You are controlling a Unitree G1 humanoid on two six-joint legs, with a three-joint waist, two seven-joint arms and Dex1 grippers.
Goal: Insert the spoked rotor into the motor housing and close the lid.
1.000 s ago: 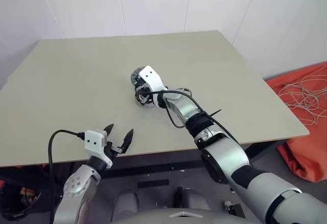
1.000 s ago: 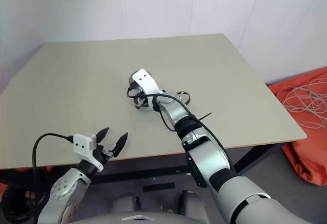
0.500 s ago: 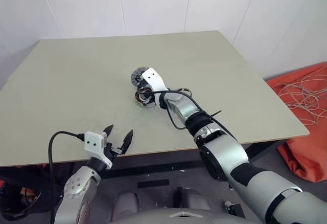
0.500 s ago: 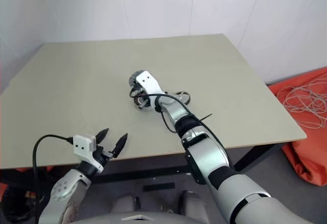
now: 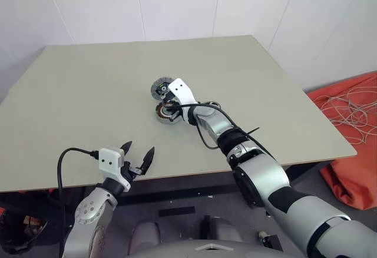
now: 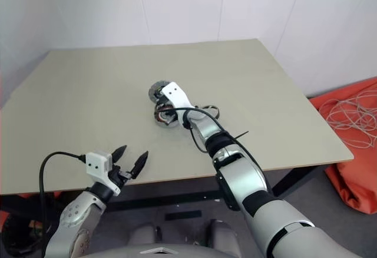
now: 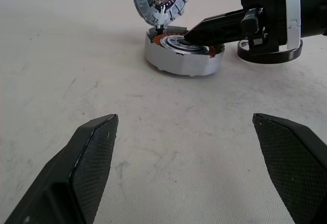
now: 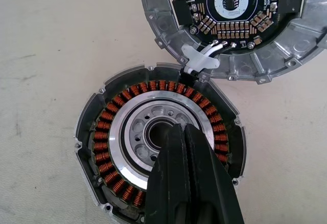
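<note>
Open motor housing, rotor not yet seated

The short round motor housing [image 8: 159, 147], copper windings ringing a silvery bore, sits mid-table with nothing inside. Its ribbed silver-grey lid [image 8: 232, 24] lies flipped open at the housing's 12 o'clock, circuit side up, joined by two white wires. The dark spoked metal rotor [image 7: 270, 54] rests on the table at about 3 o'clock of the housing. The right gripper [image 8: 179, 144], fingers pressed together and holding nothing, pokes at the bore's rim. The left gripper [image 7: 196, 155], fingers spread wide and empty, hangs at the near table edge, around 7 o'clock. Both inserting and closing look left to do. The matte beige table [image 5: 88, 87] stands against white walls; an orange cloth [image 5: 353, 128] with loose cord lies on the floor at 3 o'clock.
</note>
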